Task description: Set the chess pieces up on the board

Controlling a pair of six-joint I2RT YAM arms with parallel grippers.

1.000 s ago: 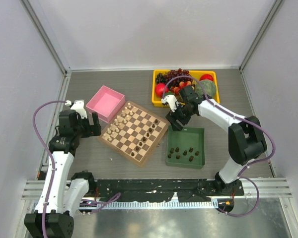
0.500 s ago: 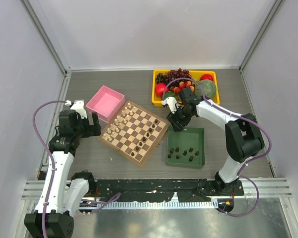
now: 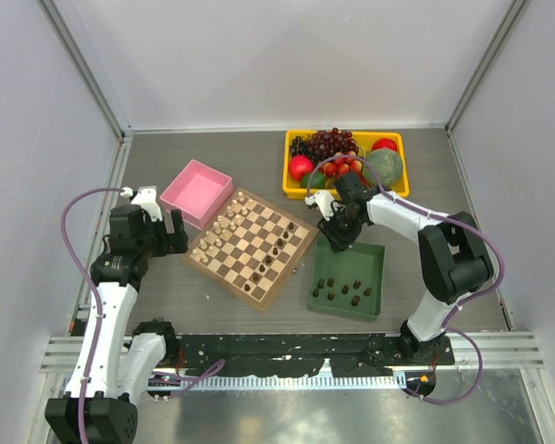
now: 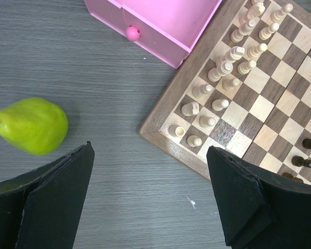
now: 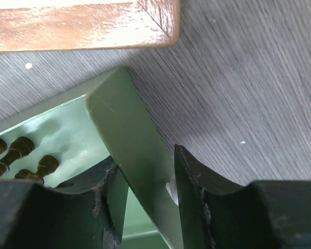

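The chessboard (image 3: pixel 250 245) lies at an angle in mid-table, with cream pieces along its left side and a few dark chess pieces (image 3: pixel 277 245) on its right side. More dark pieces (image 3: pixel 342 289) lie in a green tray (image 3: pixel 380 277). My right gripper (image 3: pixel 338 236) is closing on the tray's far-left wall (image 5: pixel 124 124), one finger inside and one outside (image 5: pixel 150 192). Dark pieces (image 5: pixel 20 155) show inside the tray. My left gripper (image 3: pixel 171 231) is open and empty over bare table (image 4: pixel 150 202), left of the board's corner (image 4: pixel 259 109).
A pink box (image 3: pixel 196 192) stands just beyond the board's left corner. A yellow bin (image 3: pixel 287 171) of fruit is at the back right. A green pear (image 4: pixel 31 124) lies on the table by my left finger. The board's corner (image 5: pixel 83 26) is close to the tray.
My right gripper has moved slightly right and down onto the tray's far-left wall and is closing on it. The tray has turned and shifted a little. The left arm has not moved.
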